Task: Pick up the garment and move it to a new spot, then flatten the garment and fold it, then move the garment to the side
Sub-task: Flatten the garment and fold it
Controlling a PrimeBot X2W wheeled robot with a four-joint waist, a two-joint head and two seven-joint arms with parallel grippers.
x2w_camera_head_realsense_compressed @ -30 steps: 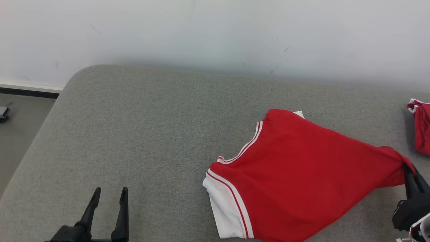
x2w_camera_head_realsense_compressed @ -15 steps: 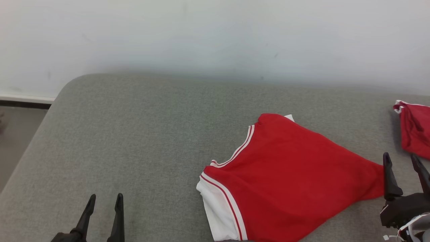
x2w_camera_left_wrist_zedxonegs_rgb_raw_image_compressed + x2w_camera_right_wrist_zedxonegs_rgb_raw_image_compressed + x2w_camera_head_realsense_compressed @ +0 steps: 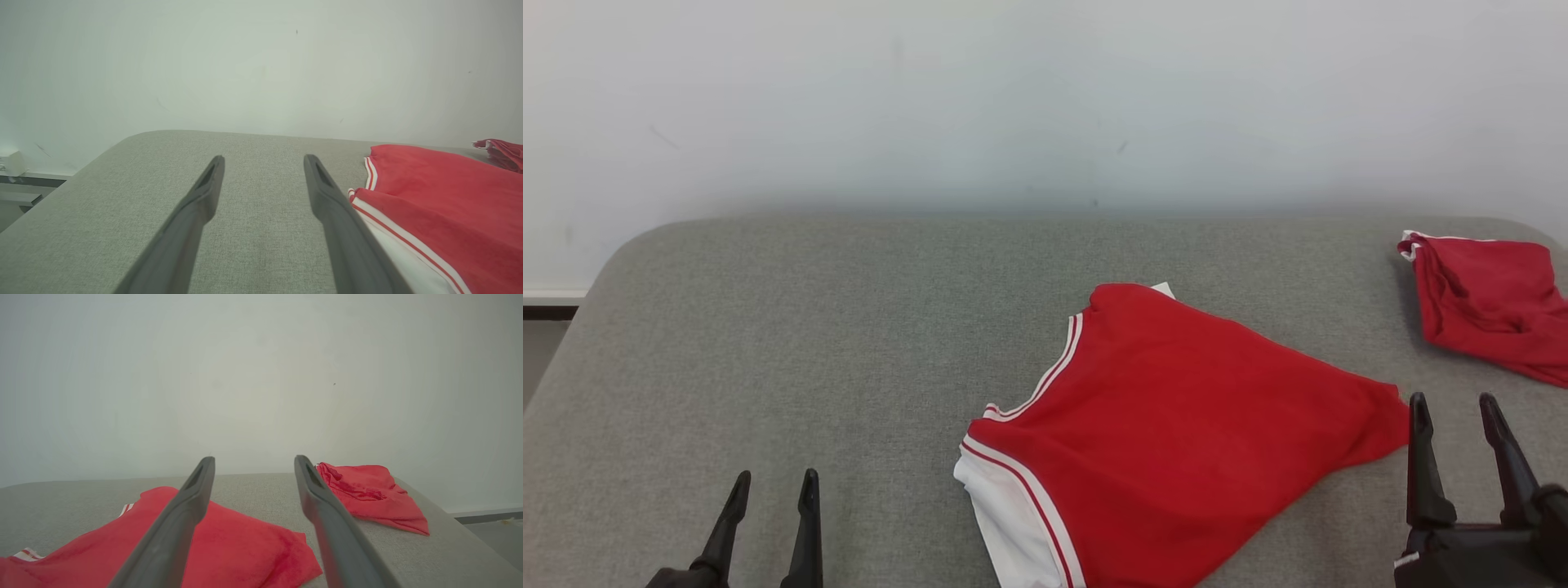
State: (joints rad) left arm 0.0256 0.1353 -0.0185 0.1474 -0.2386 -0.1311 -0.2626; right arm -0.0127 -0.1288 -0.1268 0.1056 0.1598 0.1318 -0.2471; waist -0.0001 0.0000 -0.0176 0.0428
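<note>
The garment (image 3: 1176,425) is a red top with white trim, folded and lying flat on the grey cushioned surface (image 3: 833,327) right of centre. In the left wrist view the garment (image 3: 445,212) lies to the right; in the right wrist view the garment (image 3: 229,543) lies low and left. My right gripper (image 3: 1456,403) stands open just beside the garment's right corner, nothing between its fingers. My left gripper (image 3: 774,480) is open at the lower left, well clear of the cloth. The left gripper (image 3: 264,161) and right gripper (image 3: 253,462) both show parted jaws.
A second red cloth (image 3: 1490,302) lies crumpled at the far right of the surface, also seen as a red cloth (image 3: 367,494) ahead of the right gripper. A pale wall (image 3: 1045,98) backs the surface. The surface's left edge drops to the floor (image 3: 535,359).
My right gripper has let go of the garment's right corner and opened; the corner has dropped flat. The head camera has shifted, so the whole scene slid left.
</note>
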